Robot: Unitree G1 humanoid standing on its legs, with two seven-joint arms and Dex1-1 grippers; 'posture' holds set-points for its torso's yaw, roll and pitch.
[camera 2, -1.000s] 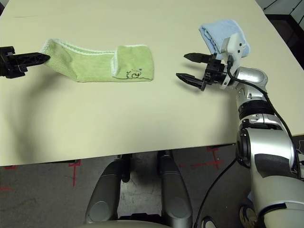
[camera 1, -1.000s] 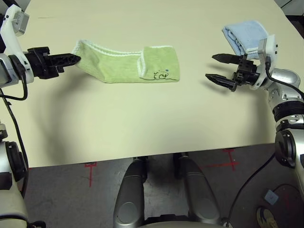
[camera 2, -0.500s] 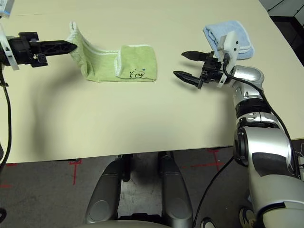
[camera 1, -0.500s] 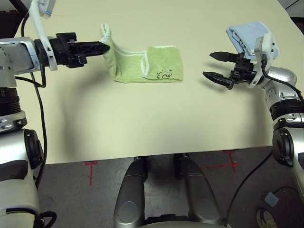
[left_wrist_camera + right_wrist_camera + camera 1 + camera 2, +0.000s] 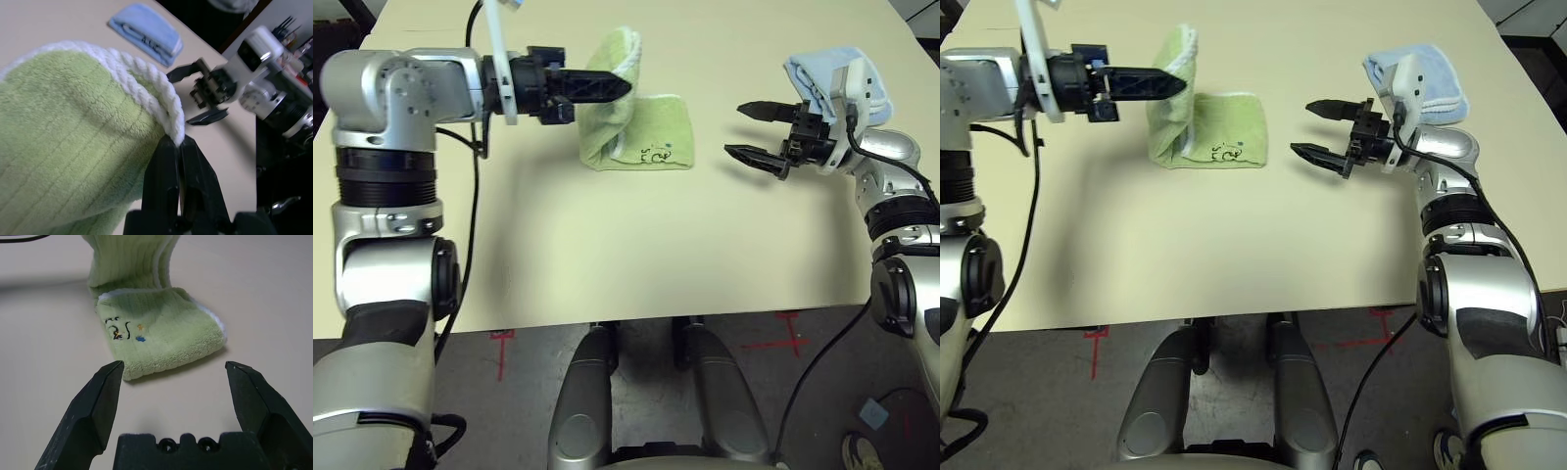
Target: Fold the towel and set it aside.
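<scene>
A pale table (image 5: 636, 245) carries everything. The green towel (image 5: 651, 147) lies on its far middle part, its left end lifted off the surface and arched over the flat part that bears the logo. The left gripper (image 5: 625, 88) is clenched on that raised white-edged end. The right gripper (image 5: 740, 128) hangs to the right of the towel, apart from it, jaws spread wide and holding nothing. A folded blue cloth (image 5: 832, 73) lies beyond it.
</scene>
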